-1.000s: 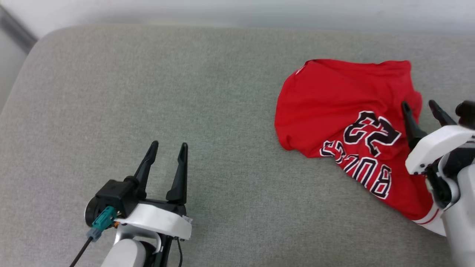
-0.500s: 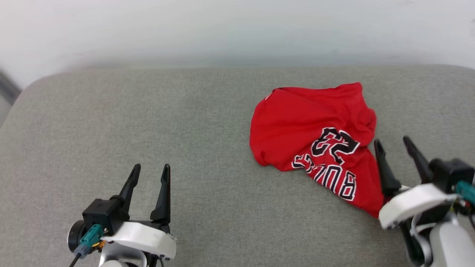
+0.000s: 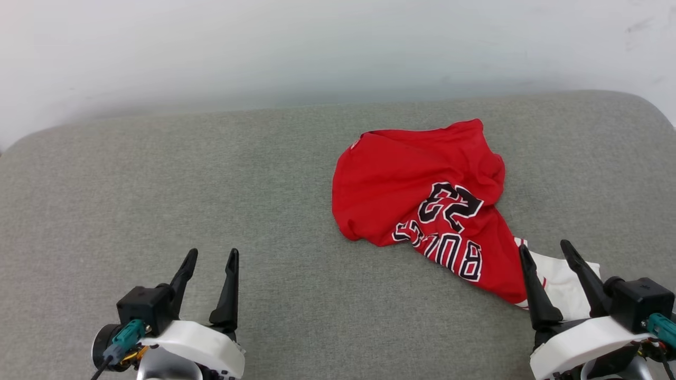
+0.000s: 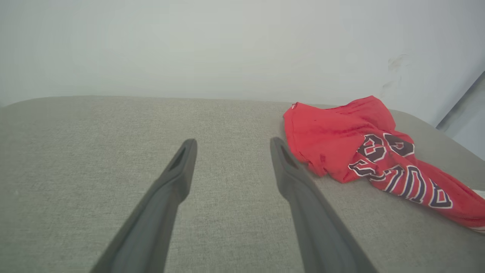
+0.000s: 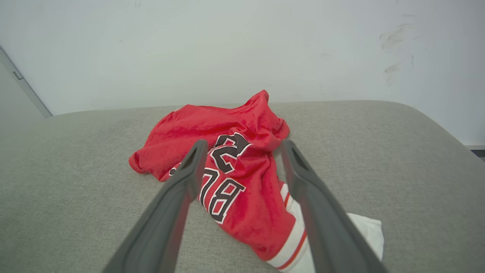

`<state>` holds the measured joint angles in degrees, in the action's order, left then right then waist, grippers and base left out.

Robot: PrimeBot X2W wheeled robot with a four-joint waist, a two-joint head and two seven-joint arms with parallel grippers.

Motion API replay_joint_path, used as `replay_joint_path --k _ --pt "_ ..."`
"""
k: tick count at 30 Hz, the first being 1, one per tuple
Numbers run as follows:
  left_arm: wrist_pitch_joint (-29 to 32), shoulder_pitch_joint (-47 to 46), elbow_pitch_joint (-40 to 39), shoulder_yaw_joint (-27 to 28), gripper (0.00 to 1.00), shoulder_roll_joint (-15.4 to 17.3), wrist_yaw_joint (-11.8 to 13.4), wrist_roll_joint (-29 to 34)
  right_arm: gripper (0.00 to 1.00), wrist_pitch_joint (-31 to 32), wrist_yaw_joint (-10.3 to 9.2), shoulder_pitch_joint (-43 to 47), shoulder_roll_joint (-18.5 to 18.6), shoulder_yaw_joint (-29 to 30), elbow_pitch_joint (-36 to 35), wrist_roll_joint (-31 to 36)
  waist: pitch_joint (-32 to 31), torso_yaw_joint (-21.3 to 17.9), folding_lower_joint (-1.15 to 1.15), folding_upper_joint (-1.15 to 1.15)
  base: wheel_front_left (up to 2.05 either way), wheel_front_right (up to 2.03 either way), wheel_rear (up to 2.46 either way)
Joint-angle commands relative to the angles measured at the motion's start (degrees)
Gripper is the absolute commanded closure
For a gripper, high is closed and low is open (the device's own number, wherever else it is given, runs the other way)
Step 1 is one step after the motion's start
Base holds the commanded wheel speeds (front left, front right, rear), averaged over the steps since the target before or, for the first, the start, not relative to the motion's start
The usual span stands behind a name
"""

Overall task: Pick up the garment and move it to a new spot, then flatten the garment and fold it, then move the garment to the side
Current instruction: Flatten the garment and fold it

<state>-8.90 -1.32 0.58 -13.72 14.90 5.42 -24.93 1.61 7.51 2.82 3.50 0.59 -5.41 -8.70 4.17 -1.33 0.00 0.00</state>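
shirt [image 3: 406, 184] [image 4: 333, 136] [image 5: 189, 132]: a red shirt is seen lying crumpled on the right half of the cushion, close to the right gripper and well apart from the left one.
lettering [image 3: 443, 232]: black letters outlined in white and the number 23 are turned upward; in the head view they are read upside down.
sleeve [image 3: 554, 274] [image 5: 363, 227]: a white sleeve with red-and-white striped trim is spread flat at the near right end of the shirt.
right gripper [image 3: 544, 247] [image 5: 244, 143]: its fingers are spread wide and nothing is held. In the head view the fingers are seen on either side of the sleeve end; whether the cloth is touched cannot be told.
left gripper [image 3: 212, 254] [image 4: 233, 142]: its fingers are spread wide and nothing is held. It is placed over bare cushion, to the left of the shirt.
cushion [image 3: 158, 184]: a grey woven surface with rounded far corners.
wall [image 3: 264, 42]: a pale wall is seen behind the far edge of the cushion.
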Motion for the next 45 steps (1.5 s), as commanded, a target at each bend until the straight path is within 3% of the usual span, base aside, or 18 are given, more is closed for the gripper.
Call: replay_joint_path --k 1,11,24,33,40,41,43,45 --pt "0.62 -0.18 -0.06 -0.14 0.00 0.36 -0.38 -0.21 0.00 0.21 -0.04 0.66 -0.27 0.02 -0.41 -0.37 0.19 -0.54 0.00 0.00 0.00 0.00 0.00" --pt "12.64 -12.39 2.67 -3.57 0.00 1.11 -3.17 -1.39 0.00 -0.25 -0.04 -1.86 -0.66 -1.10 -2.07 -0.55 4.21 -3.75 0.00 0.00 0.00 0.00 0.00" --pt "32.52 -32.59 15.22 -10.52 0.00 -0.10 -8.34 -2.68 0.00 -2.61 -0.04 -5.34 -0.70 -2.65 -2.82 -1.62 13.61 -8.76 0.00 0.00 0.00 0.00 0.00" --pt "42.68 -37.96 23.61 -15.24 0.00 0.86 -10.02 -1.14 0.00 -4.65 -0.04 -7.05 -0.69 -3.52 -0.33 -3.75 17.11 -11.20 0.00 0.00 0.00 0.00 0.00" --pt "52.16 -36.17 29.71 -20.35 0.02 1.69 -11.28 -1.10 0.00 -5.70 -0.03 -8.04 -0.68 -3.65 1.32 -4.87 17.44 -11.92 0.00 0.00 0.00 0.00 0.00" --pt "54.08 -35.67 30.35 -21.11 0.51 1.89 -11.59 -1.35 0.00 -5.76 -0.04 -8.06 -0.68 -3.69 1.61 -5.04 17.35 -11.95 0.00 0.00 0.00 0.00 0.00" --pt "55.97 -35.37 30.72 -22.37 1.00 2.26 -11.95 -1.61 0.00 -5.97 -0.03 -8.08 -0.69 -3.87 2.03 -5.29 17.14 -11.98 0.00 0.00 0.00 0.00 0.00" --pt "56.00 -35.52 30.64 -22.75 1.00 2.70 -12.05 -1.38 0.00 -6.12 -0.04 -8.16 -0.69 -4.00 2.45 -5.74 16.78 -11.94 0.00 0.00 0.00 0.00 0.00"
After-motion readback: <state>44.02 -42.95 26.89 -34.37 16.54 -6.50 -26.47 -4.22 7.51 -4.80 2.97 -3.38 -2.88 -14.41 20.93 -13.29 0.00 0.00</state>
